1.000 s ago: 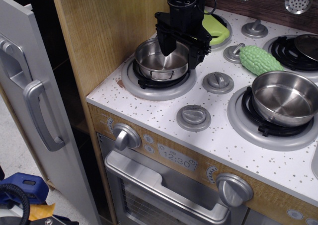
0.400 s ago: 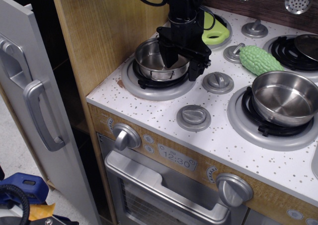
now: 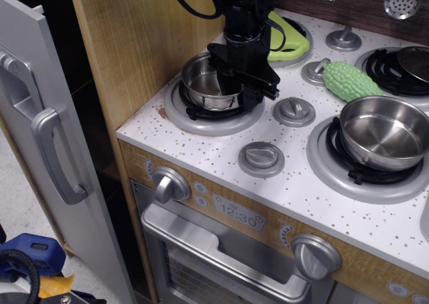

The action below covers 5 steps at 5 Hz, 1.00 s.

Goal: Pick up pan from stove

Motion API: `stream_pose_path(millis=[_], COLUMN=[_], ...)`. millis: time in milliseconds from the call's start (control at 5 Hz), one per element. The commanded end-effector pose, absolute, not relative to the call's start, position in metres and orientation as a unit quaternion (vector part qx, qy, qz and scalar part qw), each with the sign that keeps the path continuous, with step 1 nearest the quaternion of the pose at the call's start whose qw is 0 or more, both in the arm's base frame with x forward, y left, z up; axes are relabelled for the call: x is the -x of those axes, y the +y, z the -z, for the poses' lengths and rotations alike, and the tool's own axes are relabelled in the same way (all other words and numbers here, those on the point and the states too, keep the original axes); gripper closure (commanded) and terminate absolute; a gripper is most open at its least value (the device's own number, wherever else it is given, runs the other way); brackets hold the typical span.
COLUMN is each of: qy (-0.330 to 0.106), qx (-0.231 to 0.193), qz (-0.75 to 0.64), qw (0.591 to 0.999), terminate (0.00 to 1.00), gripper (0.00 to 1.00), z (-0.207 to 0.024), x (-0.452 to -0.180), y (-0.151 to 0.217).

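You were at the grasp: the gripper (image 3: 238,92) straddled the right wall of the pan (image 3: 205,84) on the stove (image 3: 281,183), fingers apparently closed on it. Next, lift straight up.

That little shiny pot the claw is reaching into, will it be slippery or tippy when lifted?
Probably slippery: the pot is polished steel, so the claw gets smooth metal to pinch. It looks rigid and likely light for its size. Gripped at the right-hand wall rather than the middle, it may tilt as it leaves the black grate.
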State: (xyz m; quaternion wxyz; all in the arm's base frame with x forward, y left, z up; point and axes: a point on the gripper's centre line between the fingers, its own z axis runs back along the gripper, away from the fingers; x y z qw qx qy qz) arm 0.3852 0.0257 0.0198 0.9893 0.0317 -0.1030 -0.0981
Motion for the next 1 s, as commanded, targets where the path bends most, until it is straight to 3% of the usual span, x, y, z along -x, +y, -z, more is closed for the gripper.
stream_pose_path(millis=[0, 600, 800], qy=[-0.113, -0.104, -0.110], qx=[-0.050, -0.120, -0.125], qz=[0.098, 0.108, 0.107], qw=[0.987, 0.981, 0.980], terminate=[0.00, 0.00, 1.00], gripper=[1.00, 1.00, 1.00], z=[-0.049, -0.114, -0.124], x=[-0.391, -0.390, -0.387], y=[0.022, 0.017, 0.017])
